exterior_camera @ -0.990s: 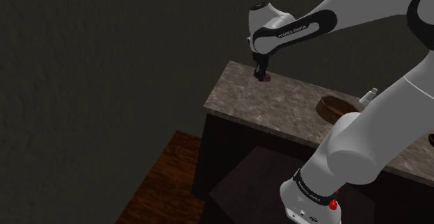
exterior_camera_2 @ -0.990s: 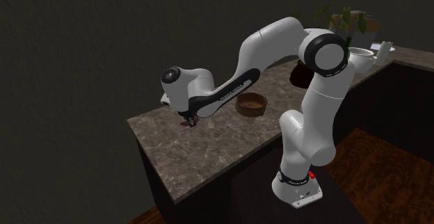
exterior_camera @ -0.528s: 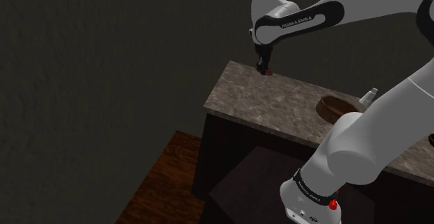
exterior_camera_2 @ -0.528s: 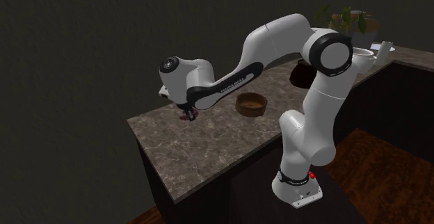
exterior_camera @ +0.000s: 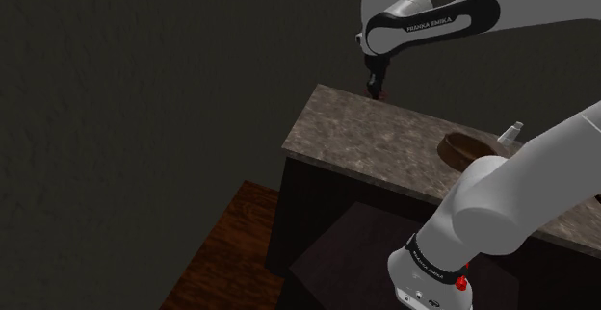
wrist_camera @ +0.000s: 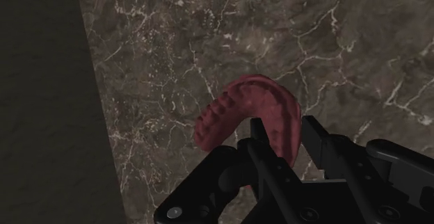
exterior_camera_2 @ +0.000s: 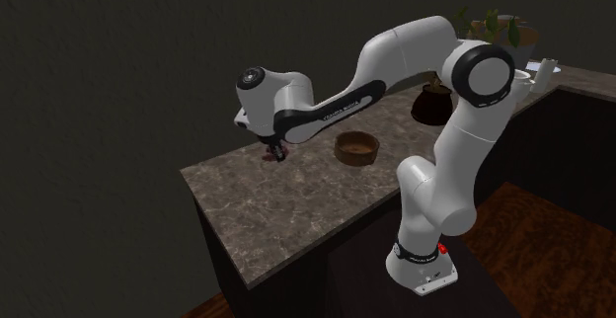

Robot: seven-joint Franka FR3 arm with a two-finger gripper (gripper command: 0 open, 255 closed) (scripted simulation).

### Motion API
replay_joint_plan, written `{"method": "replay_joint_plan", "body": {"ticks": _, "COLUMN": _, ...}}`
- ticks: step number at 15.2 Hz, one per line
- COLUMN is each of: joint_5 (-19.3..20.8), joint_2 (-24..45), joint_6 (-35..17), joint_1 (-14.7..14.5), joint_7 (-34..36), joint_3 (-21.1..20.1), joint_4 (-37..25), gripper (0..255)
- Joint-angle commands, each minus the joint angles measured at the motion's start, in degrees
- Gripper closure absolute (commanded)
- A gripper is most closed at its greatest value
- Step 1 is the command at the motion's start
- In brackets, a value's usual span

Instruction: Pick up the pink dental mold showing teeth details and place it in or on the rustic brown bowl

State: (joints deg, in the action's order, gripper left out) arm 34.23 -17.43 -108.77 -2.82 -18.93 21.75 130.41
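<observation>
Above the far corner of the brown marbled stone countertop (exterior_camera: 366, 135), the pink horseshoe-shaped dental mold (wrist_camera: 243, 103) is clamped between the fingers of the all-black two-finger gripper (wrist_camera: 285, 130), closed onto one arm of it (tooth ridges are seen along its arc). The round rustic brown bowl (exterior_camera_2: 356, 147) is set well apart on the same countertop.

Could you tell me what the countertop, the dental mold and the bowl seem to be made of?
The countertop looks like brown stone, probably marble, given its pale veins. The dental mold is matte dark pink, perhaps plaster or resin; no shine. The bowl is dull brown, possibly wood or clay.
</observation>
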Motion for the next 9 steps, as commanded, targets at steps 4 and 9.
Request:
{"method": "replay_joint_plan", "body": {"ticks": 4, "joint_5": 4.1, "joint_2": -9.1, "joint_6": 0.8, "joint_1": 3.3, "joint_7": -3.1, "joint_3": 1.8, "joint_4": 6.5, "gripper": 255}}
{"method": "replay_joint_plan", "body": {"ticks": 9, "joint_5": 8.5, "joint_2": -17.8, "joint_6": 1.6, "joint_1": 7.4, "joint_7": -7.2, "joint_3": 4.1, "joint_4": 12.1, "gripper": 255}}
